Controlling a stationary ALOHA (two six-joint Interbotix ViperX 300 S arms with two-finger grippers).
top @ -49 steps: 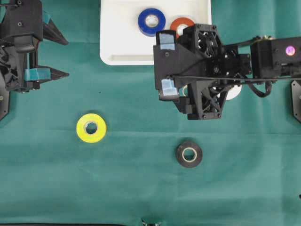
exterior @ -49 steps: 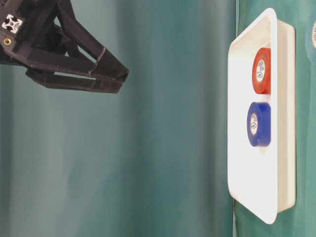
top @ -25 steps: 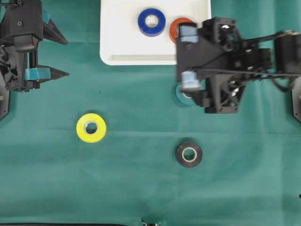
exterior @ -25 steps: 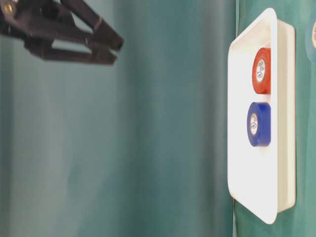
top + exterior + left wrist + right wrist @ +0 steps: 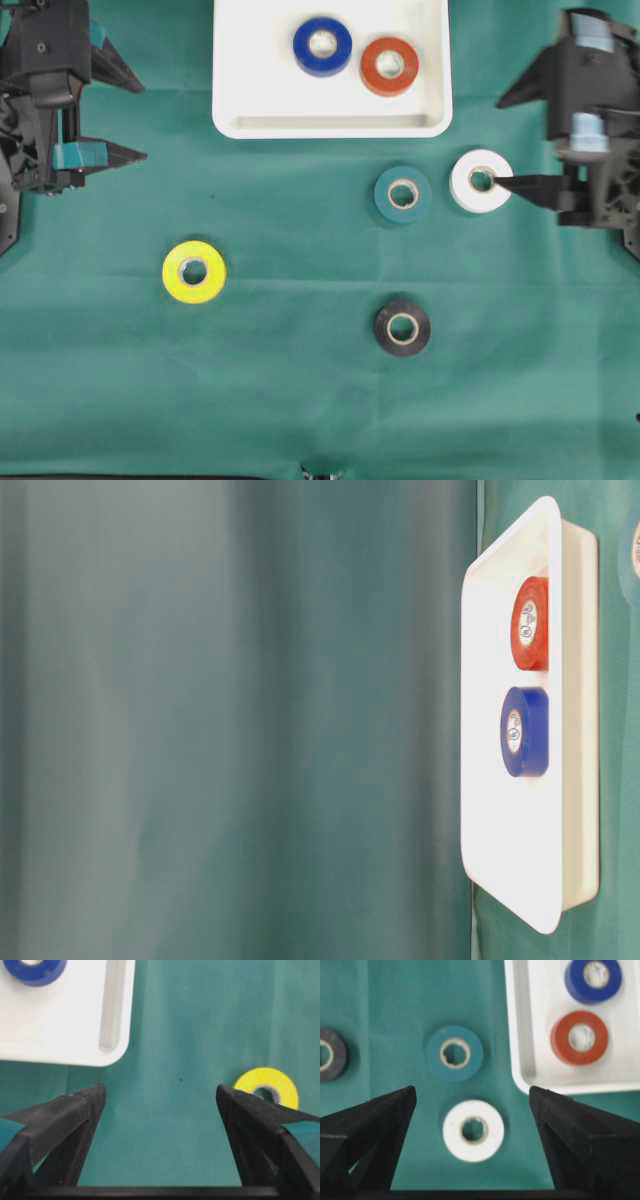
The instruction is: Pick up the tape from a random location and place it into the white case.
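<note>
Two rolls, the blue roll (image 5: 322,45) and the red roll (image 5: 389,65), are lying flat inside the white case (image 5: 260,105) at twelve o'clock on the green cloth (image 5: 300,400); four more are waiting outside it. The teal roll (image 5: 403,194) and the white roll (image 5: 480,181) are sitting just beside each other below the case's four-o'clock corner; the black roll (image 5: 402,327) is lying at six o'clock of the teal one, and the yellow roll (image 5: 194,271) is resting well apart at eight o'clock. The right gripper (image 5: 472,1097) is hanging with jaws spread wide and empty, the white roll framed between them; the left gripper (image 5: 160,1097) is likewise gaping and holding nothing. Each roll looks light, stiff and smooth-sided; pinching across the outer rim, or one wall through the core, should be holding best.
</note>
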